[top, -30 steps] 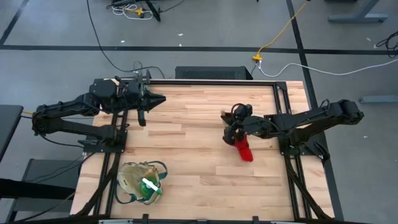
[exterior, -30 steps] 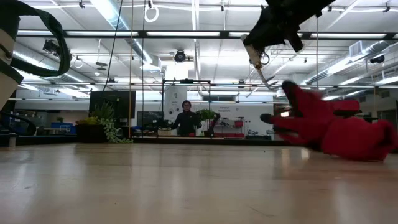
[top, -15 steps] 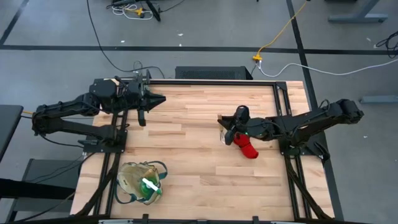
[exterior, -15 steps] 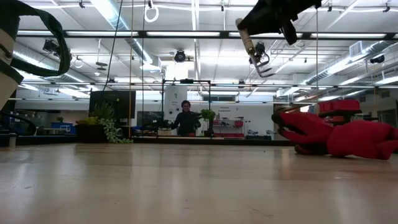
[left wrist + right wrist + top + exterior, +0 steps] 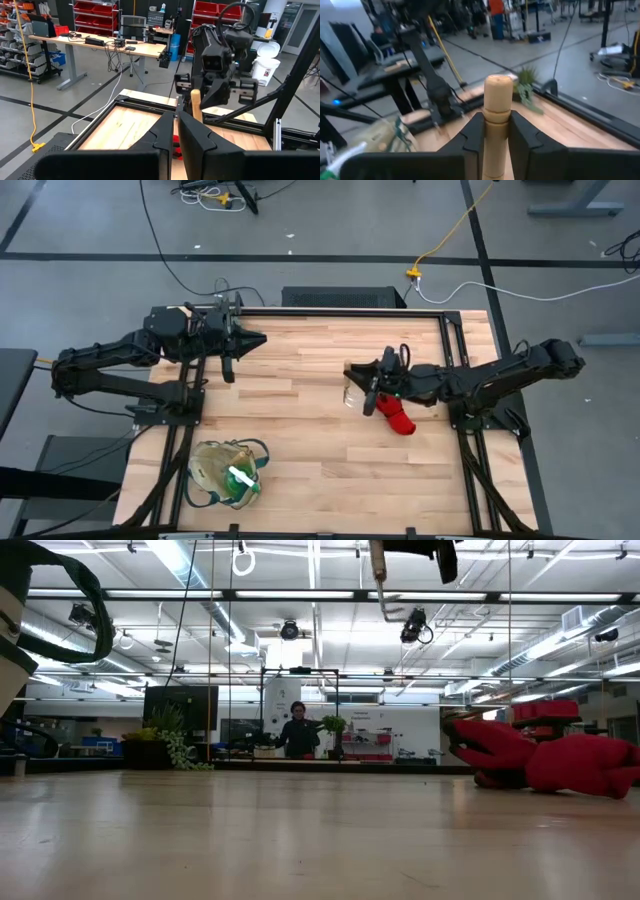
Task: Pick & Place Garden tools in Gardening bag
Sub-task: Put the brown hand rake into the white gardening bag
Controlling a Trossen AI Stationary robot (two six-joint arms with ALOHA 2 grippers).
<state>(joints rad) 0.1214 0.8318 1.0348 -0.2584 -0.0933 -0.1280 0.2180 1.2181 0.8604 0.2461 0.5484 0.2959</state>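
Right claw (image 5: 372, 386) grips a wooden-handled tool (image 5: 496, 125), raised above the worktop (image 5: 300, 410); red glove (image 5: 395, 418) lies just beside it. Bag (image 5: 226, 472) well apart. Left claw (image 5: 229, 367) closed, empty.

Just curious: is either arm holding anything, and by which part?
The right gripper holds a wooden-handled tool by its handle; the left gripper holds nothing.
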